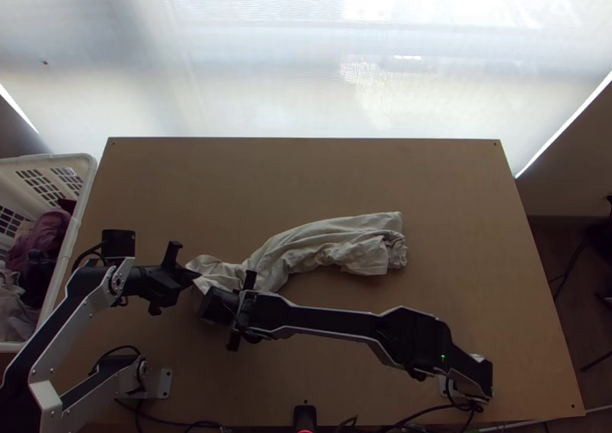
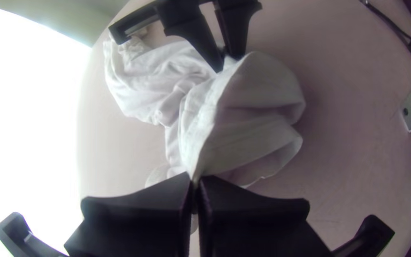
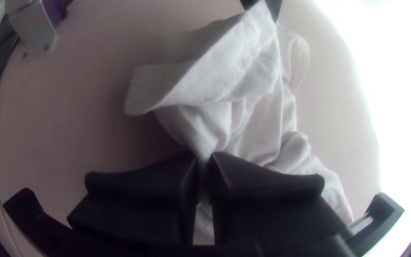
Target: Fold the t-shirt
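In the top view, the t-shirt lies bunched in a long, narrow heap on the table, from the middle part toward the left edge. Its wrinkled end, farther from the grippers, is a little right of the middle. At the other end, the left gripper has its jaws closed almost fully, with the edge of the cloth pinched between the tips. The right gripper is just beside it, nearer to the table's near edge; its arm reaches across from the near right corner. Its jaws are also nearly together, with a gathered fold between them. Between both grippers, the cloth is raised into a loose, bent flap.
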Controlling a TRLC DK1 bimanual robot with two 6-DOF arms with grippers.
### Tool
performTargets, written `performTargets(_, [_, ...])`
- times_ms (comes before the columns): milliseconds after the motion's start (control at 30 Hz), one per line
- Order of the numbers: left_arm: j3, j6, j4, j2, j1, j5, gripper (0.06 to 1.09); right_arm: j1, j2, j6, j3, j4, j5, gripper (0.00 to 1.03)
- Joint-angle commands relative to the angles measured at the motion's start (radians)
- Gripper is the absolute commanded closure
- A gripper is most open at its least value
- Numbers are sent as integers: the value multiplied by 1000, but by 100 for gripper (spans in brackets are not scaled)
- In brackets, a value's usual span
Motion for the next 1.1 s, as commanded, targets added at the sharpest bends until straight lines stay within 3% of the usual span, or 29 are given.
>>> performTargets(0, [136, -58, -194, -50, 3, -1, 105, -5, -54, 30, 61, -10, -114, 100])
performTargets(233, [315, -135, -447, -65, -2, -3, 105, -21, -53, 124, 240, -171, -329, 100])
performTargets(567, [484, -169, -683, -97, -25, -4, 105, -51, -129, 139, 224, -232, -367, 100])
performTargets(667, [500, -230, -668, -99, -106, -6, 105, -71, -180, 129, 164, -232, -367, 100])
performTargets(867, [503, -522, -419, -39, -340, -61, 105, -172, -281, 115, 20, -231, -366, 100])
performTargets(1067, [556, -672, -212, 117, -471, -116, 105, -261, -376, 101, -128, -231, -367, 100])
